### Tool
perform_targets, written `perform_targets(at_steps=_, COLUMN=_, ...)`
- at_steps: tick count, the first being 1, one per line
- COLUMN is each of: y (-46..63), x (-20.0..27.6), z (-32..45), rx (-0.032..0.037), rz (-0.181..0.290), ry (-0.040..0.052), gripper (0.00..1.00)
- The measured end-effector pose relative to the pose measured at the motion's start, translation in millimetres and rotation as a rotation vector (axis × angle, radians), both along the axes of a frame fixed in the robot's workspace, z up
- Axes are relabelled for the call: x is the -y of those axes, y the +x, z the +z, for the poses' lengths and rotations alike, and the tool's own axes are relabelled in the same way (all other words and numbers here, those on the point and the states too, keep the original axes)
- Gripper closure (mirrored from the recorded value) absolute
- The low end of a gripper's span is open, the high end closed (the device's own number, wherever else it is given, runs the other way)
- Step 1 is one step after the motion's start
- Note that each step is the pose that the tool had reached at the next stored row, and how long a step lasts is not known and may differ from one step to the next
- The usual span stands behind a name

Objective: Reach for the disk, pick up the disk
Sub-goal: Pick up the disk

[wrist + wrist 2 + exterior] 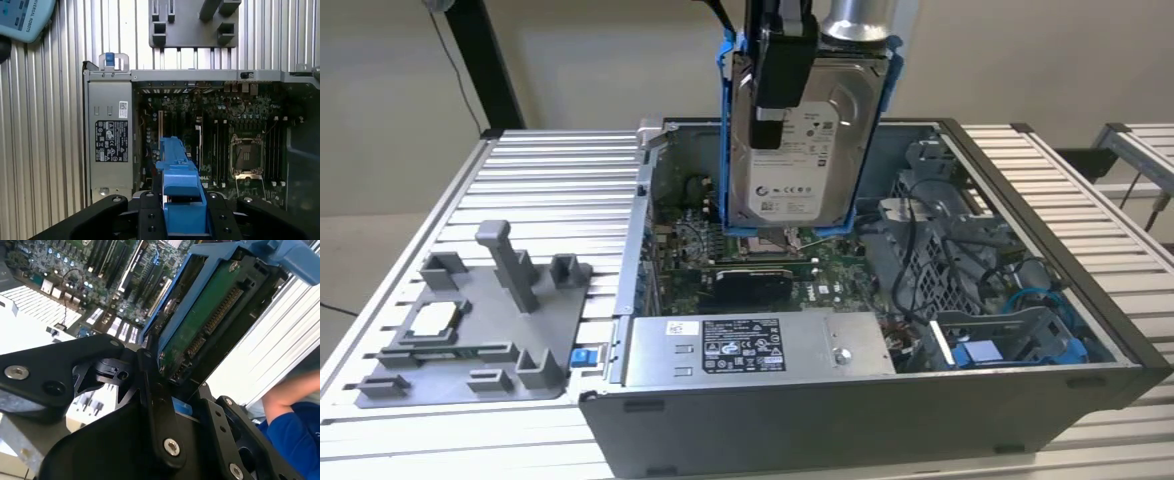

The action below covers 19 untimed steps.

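- One disk (798, 150) in play: it hangs upright over the open case (881, 400), label facing the exterior view, well above the motherboard (761, 270). The pick looks done, judging from how it sits.
- Gripper (165, 390) is clamped on the disk's upper end; in the second wrist view the black fingers (155, 405) press on the blue carrier (220, 255), jaws closed on it.
- Risk: you hold it by one end with the whole drive hanging below. If the grip bears on the plastic carrier and not the metal body, my guess is the carrier could flex and let the drive slide or tilt.
- Risk: a drop from here lands on the motherboard and the open socket (247, 155) right under it. Bent pins, cracked board.
- Risk: the disk's connector edge (215, 315) is exposed and sits right by the fingers in the second wrist view. Any swing into the case wall could chip it.
- Risk: loose cables (921, 250) sit on the exterior view's right of the disk. Moving that way low could snag the carrier.
- Risk: a person's arm in a blue sleeve (290, 425) is near the rig in the second wrist view. A fast swing that way is a hazard.
- Grey fixture (480, 330) lies on the table (560, 170) at the exterior view's left, well apart from the disk. Power supply (747, 345) sits at the near wall of the case.
- You can't tell from these views how deep the fingers bite, so treat the hold as unproven.
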<state>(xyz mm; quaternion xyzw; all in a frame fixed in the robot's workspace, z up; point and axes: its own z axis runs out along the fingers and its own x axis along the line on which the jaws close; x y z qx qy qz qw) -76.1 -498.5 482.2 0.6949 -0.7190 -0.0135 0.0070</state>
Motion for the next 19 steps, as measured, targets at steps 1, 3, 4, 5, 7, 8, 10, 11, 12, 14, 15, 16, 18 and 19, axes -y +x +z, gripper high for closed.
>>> perform_targets(at_steps=1, y=0.8, x=2.0, z=-0.1, rx=-0.0001, rz=0.000, ry=0.0000, gripper=1.00)
perform_targets(at_steps=3, y=2.7, x=6.3, z=-0.2, rx=-0.0005, rz=0.000, ry=0.0000, gripper=1.00)
perform_targets(at_steps=4, y=3.7, x=8.3, z=-0.2, rx=-0.0007, rz=0.000, ry=-0.0001, gripper=1.00)
perform_targets(at_steps=5, y=4.9, x=10.2, z=-0.3, rx=-0.0008, rz=0.000, ry=0.0000, gripper=1.00)
perform_targets(at_steps=7, y=7.3, x=13.6, z=-0.5, rx=-0.0012, rz=0.000, ry=0.0000, gripper=1.00)
perform_targets(at_steps=8, y=8.6, x=15.2, z=-0.6, rx=-0.0014, rz=0.000, ry=0.0000, gripper=1.00)
perform_targets(at_steps=10, y=11.6, x=18.3, z=-0.7, rx=-0.0019, rz=0.000, ry=0.0000, gripper=1.00)
perform_targets(at_steps=11, y=13.2, x=19.8, z=-0.8, rx=-0.0021, rz=0.000, ry=-0.0001, gripper=1.00)
perform_targets(at_steps=12, y=14.9, x=21.4, z=-0.9, rx=-0.0023, rz=0.000, ry=-0.0001, gripper=1.00)
perform_targets(at_steps=14, y=18.2, x=24.3, z=-1.1, rx=-0.0028, rz=0.000, ry=0.0000, gripper=1.00)
perform_targets(at_steps=15, y=19.8, x=25.9, z=-1.1, rx=-0.0030, rz=0.000, ry=0.0000, gripper=1.00)
perform_targets(at_steps=16, y=21.6, x=27.5, z=-1.2, rx=-0.0033, rz=0.000, ry=0.0000, gripper=1.00)
perform_targets(at_steps=18, y=24.9, x=30.5, z=-1.3, rx=-0.0038, rz=0.000, ry=-0.0001, gripper=1.00)
perform_targets(at_steps=19, y=26.6, x=32.0, z=-1.5, rx=-0.0040, rz=0.000, ry=-0.0001, gripper=1.00)
